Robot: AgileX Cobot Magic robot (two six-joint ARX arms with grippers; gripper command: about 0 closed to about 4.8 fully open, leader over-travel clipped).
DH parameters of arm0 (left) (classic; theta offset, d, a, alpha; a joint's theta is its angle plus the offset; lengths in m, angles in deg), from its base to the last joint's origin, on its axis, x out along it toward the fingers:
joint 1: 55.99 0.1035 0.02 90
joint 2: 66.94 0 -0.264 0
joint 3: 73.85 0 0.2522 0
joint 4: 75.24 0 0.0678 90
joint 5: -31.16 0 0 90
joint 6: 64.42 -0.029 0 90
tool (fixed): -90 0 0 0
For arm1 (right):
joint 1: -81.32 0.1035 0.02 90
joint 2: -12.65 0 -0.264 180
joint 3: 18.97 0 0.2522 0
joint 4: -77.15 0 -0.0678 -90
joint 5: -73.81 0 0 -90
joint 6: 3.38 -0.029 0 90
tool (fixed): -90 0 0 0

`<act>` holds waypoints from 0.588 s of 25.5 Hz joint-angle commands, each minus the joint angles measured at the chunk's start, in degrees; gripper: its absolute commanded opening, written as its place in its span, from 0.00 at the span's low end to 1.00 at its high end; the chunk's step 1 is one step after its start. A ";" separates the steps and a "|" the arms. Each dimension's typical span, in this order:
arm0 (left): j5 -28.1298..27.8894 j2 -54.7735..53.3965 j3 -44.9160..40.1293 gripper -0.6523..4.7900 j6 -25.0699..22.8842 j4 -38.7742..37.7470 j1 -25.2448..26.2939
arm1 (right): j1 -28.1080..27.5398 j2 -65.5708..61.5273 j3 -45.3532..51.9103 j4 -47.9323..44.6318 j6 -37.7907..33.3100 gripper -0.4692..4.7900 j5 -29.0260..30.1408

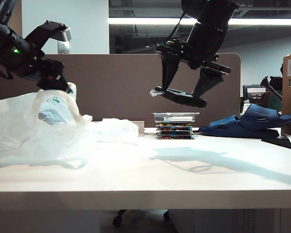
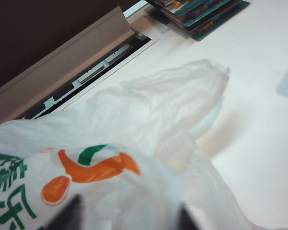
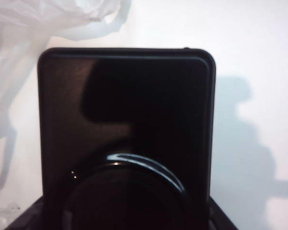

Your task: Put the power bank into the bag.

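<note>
Here the power bank (image 1: 186,98) is clamped flat in the right gripper (image 1: 184,92), raised over the worktop's (image 1: 184,170) back middle. At the left edge, the bag (image 1: 34,126) handle is met by the left gripper (image 1: 58,87); its grip cannot be told.

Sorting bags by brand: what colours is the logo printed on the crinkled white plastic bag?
Orange and green on the translucent white plastic bag; clearest in the left wrist view.
</note>
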 commanded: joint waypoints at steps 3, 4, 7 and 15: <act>-0.20 0.31 0.33 0.25 0.00 2.05 0.04 | 0.50 0.63 -0.37 -1.42 0.20 0.46 4.35; -0.13 0.31 0.33 0.20 0.17 2.19 0.04 | 0.66 0.63 -0.37 -1.46 0.20 0.46 4.79; 5.27 0.31 0.33 0.11 0.57 3.21 0.04 | 1.40 0.50 -0.37 -1.86 0.24 0.46 7.34; 14.27 0.33 0.33 0.11 0.57 3.82 -0.66 | 3.48 0.50 -0.37 -2.23 1.73 0.46 9.33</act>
